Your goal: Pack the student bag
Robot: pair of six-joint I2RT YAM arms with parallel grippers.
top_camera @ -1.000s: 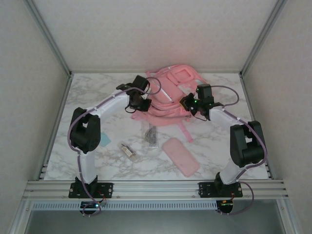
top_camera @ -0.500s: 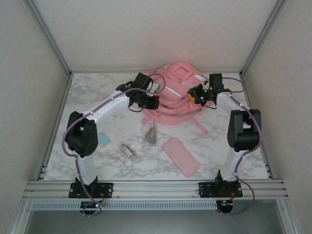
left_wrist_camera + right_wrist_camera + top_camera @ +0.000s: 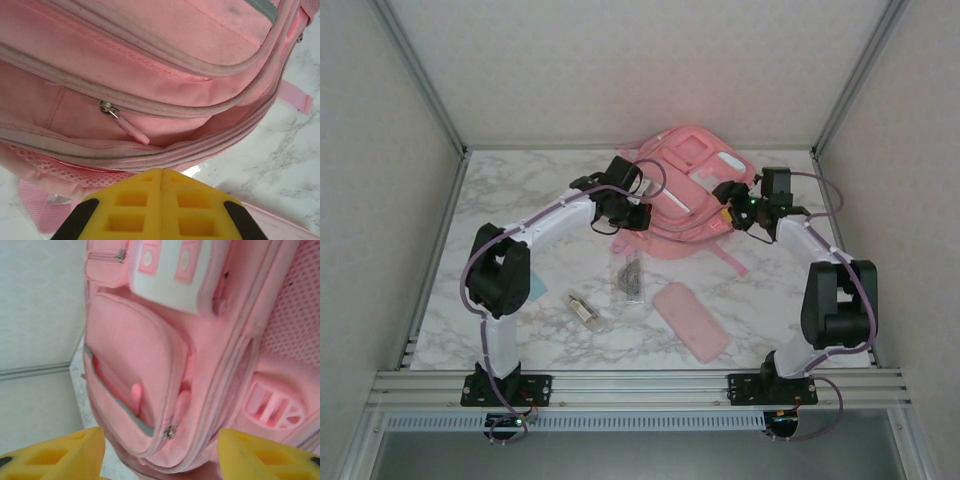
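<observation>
student bag (image 3: 688,185) sits upper centre of top view, long axis roughly up-down the frame, I have left gripper (image 3: 161,175) pinched closed just below its open zip mouth (image 3: 150,125), right gripper (image 3: 161,440) spread wide facing the front pocket (image 3: 135,385), left looks nearer the opening

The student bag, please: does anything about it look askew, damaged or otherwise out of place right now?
Nothing looks damaged or spilled. The student bag lies slumped, one strap trailing loose over the table toward the near edge, and its front pocket gapes open in the right wrist view.
</observation>
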